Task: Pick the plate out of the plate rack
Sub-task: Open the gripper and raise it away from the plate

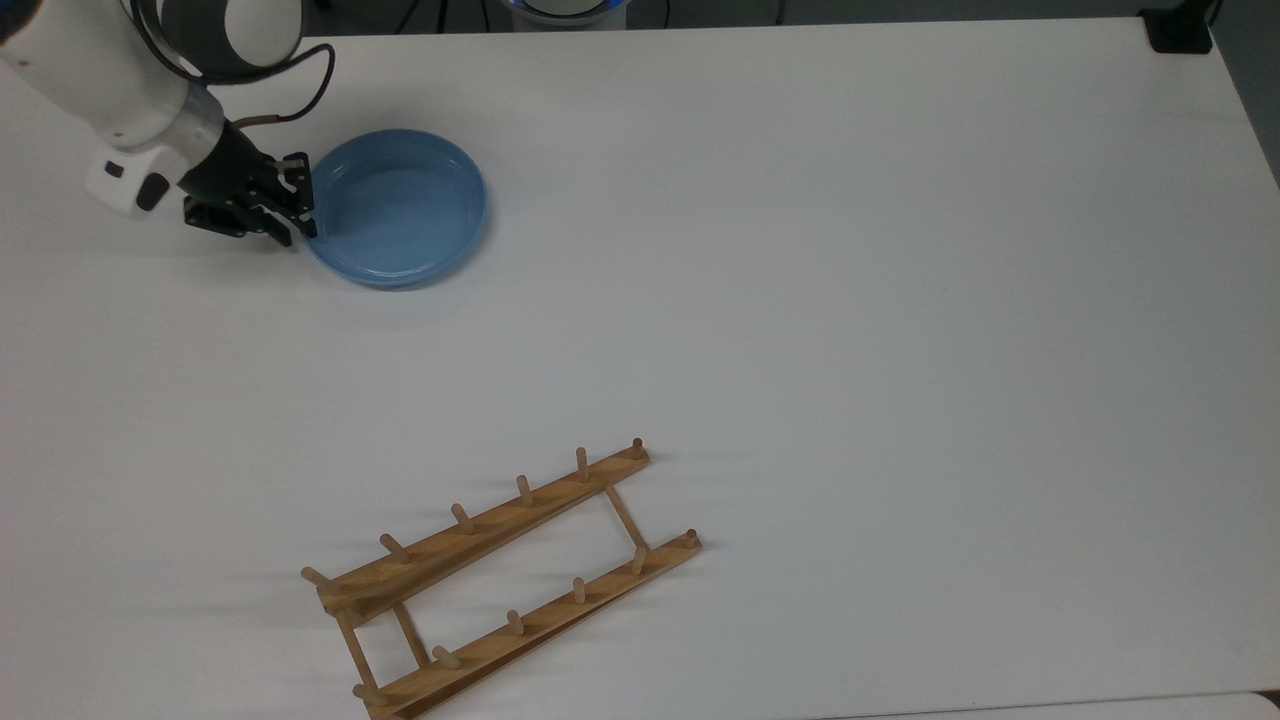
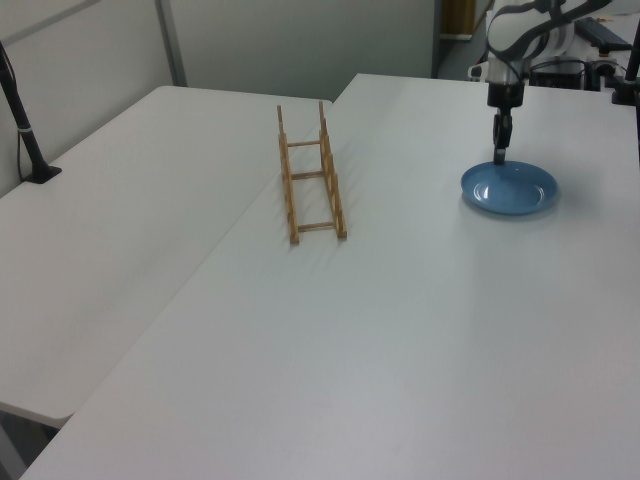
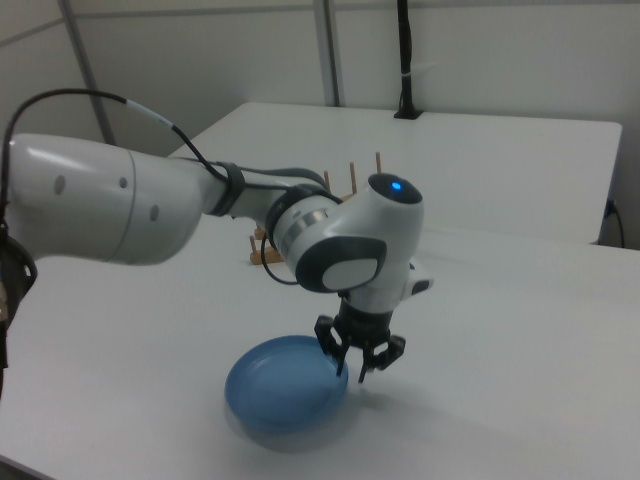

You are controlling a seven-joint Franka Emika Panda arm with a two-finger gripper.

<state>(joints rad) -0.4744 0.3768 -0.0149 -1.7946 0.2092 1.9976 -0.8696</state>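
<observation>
Two white tables [image 2: 150, 200] pushed together, grey partition walls [image 2: 300, 40] w/ metal posts, black pole clamped on.

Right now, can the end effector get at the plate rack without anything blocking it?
Probably yes. The end effector sits at the rim of the plate, far from the plate rack. The table between them is bare, so nothing looks in the way; whether the arm stretches that far is uncertain.

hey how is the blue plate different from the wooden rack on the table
The plate is round, glossy and light blue; the plate rack is long, light-brown wood, two pegged rails joined by crossbars. The plate is a solid shallow dish; the rack is an open frame. The plate lies by the gripper, whose fingers straddle its rim; the rack sits apart, holding nothing. Both rest on the white table.
</observation>
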